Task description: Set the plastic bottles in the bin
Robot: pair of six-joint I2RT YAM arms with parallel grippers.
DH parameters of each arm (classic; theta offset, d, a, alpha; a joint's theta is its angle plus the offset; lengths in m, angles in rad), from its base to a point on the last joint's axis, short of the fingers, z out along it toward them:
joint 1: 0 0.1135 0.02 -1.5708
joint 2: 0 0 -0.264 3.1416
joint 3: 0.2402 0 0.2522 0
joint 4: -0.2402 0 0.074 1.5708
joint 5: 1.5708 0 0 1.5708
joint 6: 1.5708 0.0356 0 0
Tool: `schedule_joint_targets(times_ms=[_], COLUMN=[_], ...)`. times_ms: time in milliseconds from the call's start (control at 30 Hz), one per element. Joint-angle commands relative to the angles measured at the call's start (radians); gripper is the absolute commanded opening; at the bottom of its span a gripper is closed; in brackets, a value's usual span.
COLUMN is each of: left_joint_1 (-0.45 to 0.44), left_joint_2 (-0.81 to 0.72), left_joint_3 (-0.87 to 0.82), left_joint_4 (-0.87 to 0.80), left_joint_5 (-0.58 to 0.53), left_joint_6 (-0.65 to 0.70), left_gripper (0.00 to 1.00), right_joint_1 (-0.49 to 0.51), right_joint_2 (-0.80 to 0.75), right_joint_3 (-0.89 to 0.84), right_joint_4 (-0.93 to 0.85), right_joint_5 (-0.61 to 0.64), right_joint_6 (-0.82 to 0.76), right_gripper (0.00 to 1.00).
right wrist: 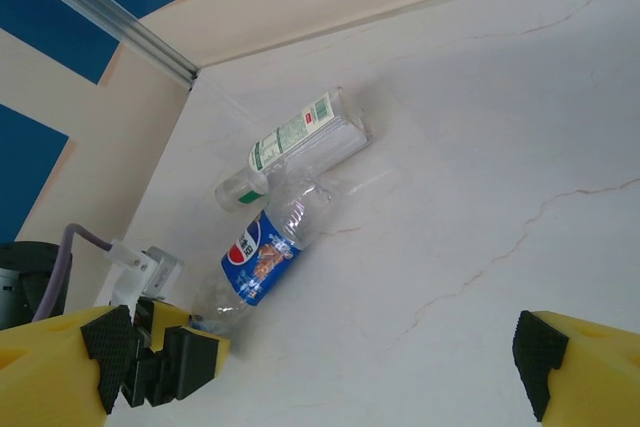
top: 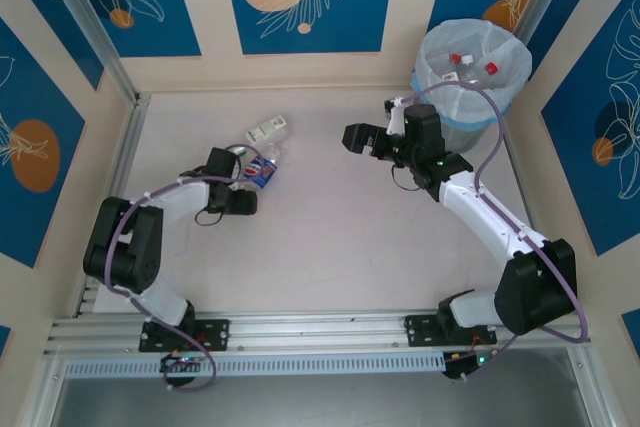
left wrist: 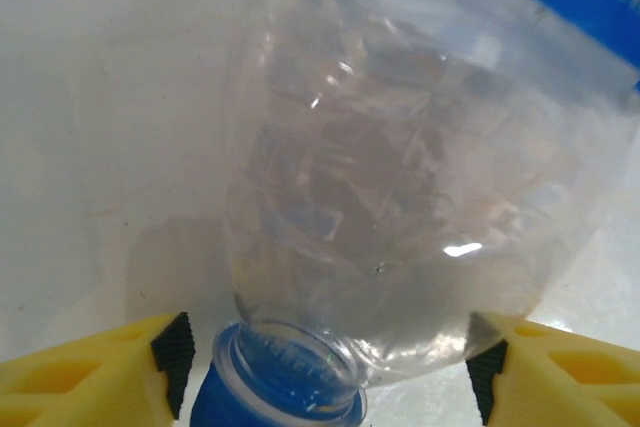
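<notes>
A clear crushed plastic bottle with a blue label (top: 262, 172) (right wrist: 260, 257) lies on the table left of centre. Its blue cap (left wrist: 275, 392) points at my left gripper (top: 247, 192) (left wrist: 330, 372) (right wrist: 165, 362). The jaws are open round the bottle's neck and shoulder; the right pad (left wrist: 487, 377) is at its wall, and the left pad (left wrist: 176, 362) is a sliver off the cap. A second bottle with a green-white label (top: 268, 129) (right wrist: 300, 137) lies just beyond, touching it. My right gripper (top: 357, 137) (right wrist: 325, 377) hangs open and empty over mid-table. The bin (top: 428, 55) stands at the back right.
Inside the bin's bag lie clear bottles with red caps (top: 470, 67). An aluminium rail (top: 120, 157) runs along the table's left edge, and patterned walls close the back and sides. A purple cable (top: 480, 162) loops off the right arm near the bin.
</notes>
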State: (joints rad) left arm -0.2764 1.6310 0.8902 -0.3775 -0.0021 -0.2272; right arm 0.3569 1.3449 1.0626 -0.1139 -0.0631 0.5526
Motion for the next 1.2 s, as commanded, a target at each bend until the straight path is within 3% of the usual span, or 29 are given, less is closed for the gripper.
schedule_joint_targets(times_ms=[0,400,867,1167], left_joint_1=[-0.015,-0.037,-0.095,-0.136], left_joint_2=[0.014,0.043,-0.082,-0.229], left_joint_3=[0.028,0.06,-0.021,-0.097], left_joint_4=[-0.044,-0.054,-0.008,0.113], left_joint_5=[-0.015,-0.04,-0.046,0.075], left_joint_6=[0.0,0.005,0.048,0.015], left_gripper=[0.69,0.44,0.18,0.0], right_joint_1=[0.001,-0.003,-0.005,0.019], right_joint_2=[-0.03,-0.044,-0.019,0.112], right_joint_3=[0.01,-0.002,-0.047,-0.045], right_joint_4=[-0.015,-0.025,0.063,0.182], right_joint_5=[0.02,0.026,0.061,-0.155], right_joint_6=[-0.017,-0.011,0.106,0.289], right_gripper=[1.0,1.0,1.0,1.0])
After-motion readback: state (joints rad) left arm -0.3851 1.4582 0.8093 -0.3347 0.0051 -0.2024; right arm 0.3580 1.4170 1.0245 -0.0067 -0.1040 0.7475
